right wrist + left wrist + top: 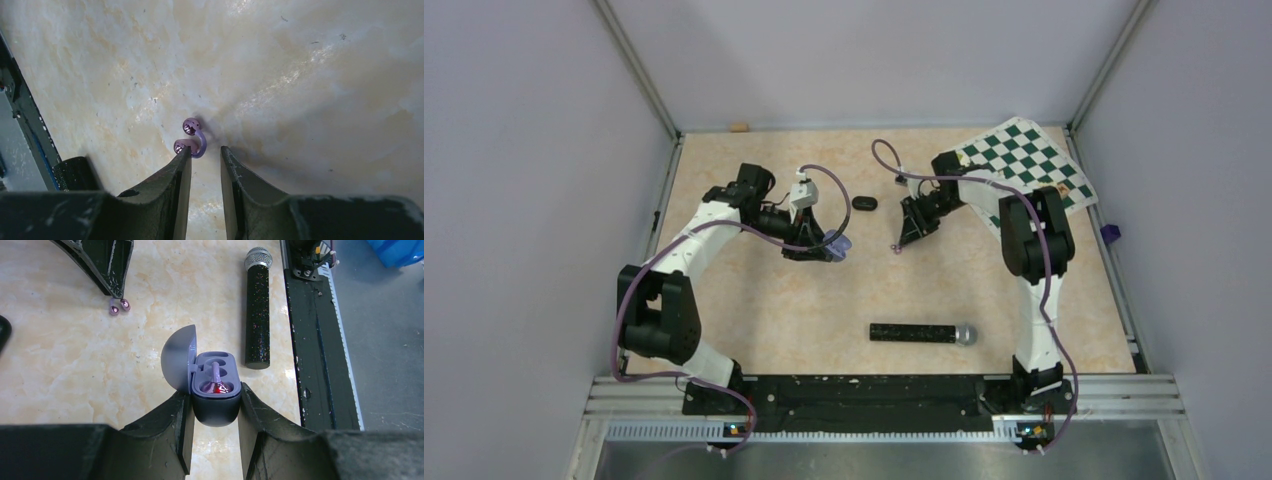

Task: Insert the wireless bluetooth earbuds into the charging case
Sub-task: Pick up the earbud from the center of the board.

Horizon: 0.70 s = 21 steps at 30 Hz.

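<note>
My left gripper (215, 392) is shut on the charging case (216, 410), a dark grey-blue pod with a lavender inside and its lid (177, 357) swung open to the left. One shiny purple earbud (216, 385) lies in the case. It also shows in the top view (838, 243). The other purple earbud (192, 137), two small balls joined by a curved bridge, lies on the table. My right gripper (206, 150) is open a narrow gap just short of it, its left fingertip (184, 156) touching the bud. The same bud shows in the left wrist view (119, 306).
A black microphone (921, 332) with a silver head lies near the front middle, also in the left wrist view (257, 310). A small black oval pod (864, 203) lies between the arms farther back. A green-and-white chessboard (1024, 160) covers the back right corner.
</note>
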### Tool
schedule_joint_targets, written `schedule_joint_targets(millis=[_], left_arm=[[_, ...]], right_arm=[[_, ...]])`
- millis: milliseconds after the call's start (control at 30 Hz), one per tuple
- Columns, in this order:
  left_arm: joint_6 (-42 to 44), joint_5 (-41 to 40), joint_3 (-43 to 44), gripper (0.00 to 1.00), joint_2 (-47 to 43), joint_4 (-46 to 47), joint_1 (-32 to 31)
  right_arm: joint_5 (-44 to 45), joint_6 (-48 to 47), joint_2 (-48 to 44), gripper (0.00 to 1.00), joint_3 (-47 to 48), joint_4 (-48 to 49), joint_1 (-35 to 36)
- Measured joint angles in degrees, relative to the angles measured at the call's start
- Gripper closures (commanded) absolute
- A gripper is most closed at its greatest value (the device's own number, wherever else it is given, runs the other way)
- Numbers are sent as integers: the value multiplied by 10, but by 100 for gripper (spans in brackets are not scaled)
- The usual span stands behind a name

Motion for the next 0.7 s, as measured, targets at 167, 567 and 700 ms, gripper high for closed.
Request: schedule_joint_targets(millis=[167, 567, 700], left_arm=[[0, 0, 0, 100, 0, 0, 0], [0, -1, 0, 100, 0, 0, 0], [0, -3, 0, 100, 0, 0, 0]], right_arm=[[-14, -3, 4, 73, 0, -7, 0], [-47, -1, 16, 78, 0, -14, 1], [-55, 5, 18, 77, 0, -15, 1]])
